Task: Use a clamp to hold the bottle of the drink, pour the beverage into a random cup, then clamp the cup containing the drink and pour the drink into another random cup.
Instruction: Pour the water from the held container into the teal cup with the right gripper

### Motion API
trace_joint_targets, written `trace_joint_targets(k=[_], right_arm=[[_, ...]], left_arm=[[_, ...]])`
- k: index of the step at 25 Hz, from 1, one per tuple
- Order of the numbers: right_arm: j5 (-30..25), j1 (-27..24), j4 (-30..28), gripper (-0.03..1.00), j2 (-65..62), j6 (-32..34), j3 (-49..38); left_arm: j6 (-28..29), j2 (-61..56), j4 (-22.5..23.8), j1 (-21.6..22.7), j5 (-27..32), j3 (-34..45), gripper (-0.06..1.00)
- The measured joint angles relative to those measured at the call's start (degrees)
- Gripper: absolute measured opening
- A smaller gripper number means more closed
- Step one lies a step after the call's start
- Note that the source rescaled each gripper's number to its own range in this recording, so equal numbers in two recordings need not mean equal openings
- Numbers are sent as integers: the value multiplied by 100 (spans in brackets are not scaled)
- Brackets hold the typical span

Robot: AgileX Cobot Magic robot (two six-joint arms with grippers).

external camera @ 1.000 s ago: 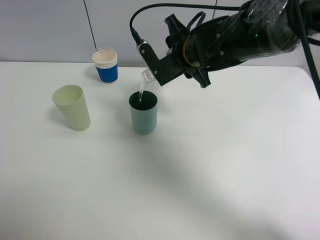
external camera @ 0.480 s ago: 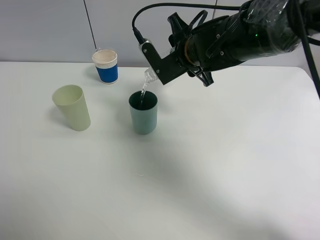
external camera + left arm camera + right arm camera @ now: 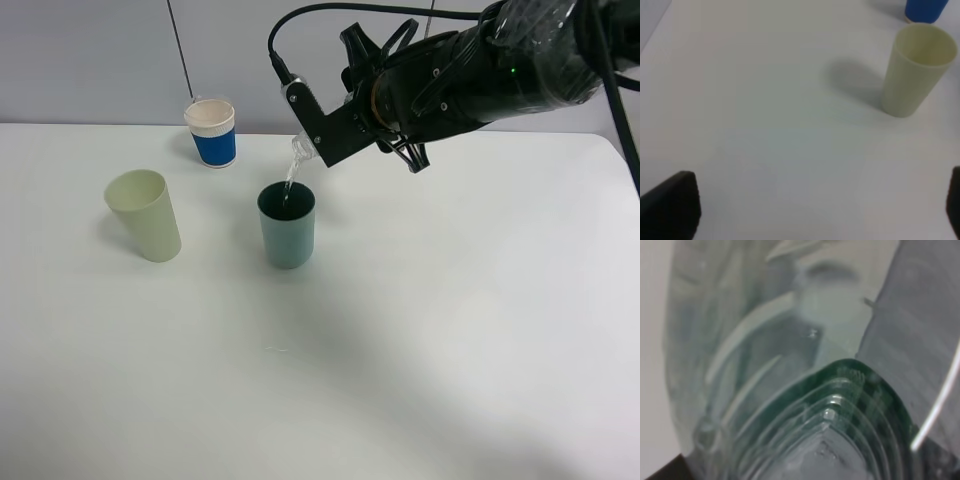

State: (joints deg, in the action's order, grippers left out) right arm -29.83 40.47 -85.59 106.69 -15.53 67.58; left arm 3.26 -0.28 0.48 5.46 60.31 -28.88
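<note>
My right gripper (image 3: 318,132) is shut on a clear plastic bottle (image 3: 299,150), held tilted with its mouth down over the teal cup (image 3: 287,226). A thin stream of drink (image 3: 288,185) runs from the bottle into that cup. The bottle (image 3: 790,365) fills the right wrist view, close and blurred. A cream cup (image 3: 146,215) stands to the left, and a blue cup with a white rim (image 3: 211,132) stands behind. My left gripper (image 3: 815,207) is open and empty over bare table, short of the cream cup (image 3: 916,70); both fingertips show.
The white table (image 3: 420,330) carries only the three cups. The blue cup's base (image 3: 923,10) shows at the edge of the left wrist view. The right arm's black body and cables hang over the table's back right. A grey wall stands behind.
My right gripper has shifted slightly, keeping the bottle tipped over the teal cup. The stream keeps running. The cups have not moved.
</note>
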Motion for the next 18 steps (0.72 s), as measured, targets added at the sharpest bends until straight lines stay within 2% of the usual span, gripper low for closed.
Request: trace_joint_targets(k=[8,18], right_arm=[[-25,0,-446,2,0,11,0],[-104,0,-657,2,0,215,0]], left_arm=[[0,0,0,0,0,0,100],[0,0,0,0,0,0,100]])
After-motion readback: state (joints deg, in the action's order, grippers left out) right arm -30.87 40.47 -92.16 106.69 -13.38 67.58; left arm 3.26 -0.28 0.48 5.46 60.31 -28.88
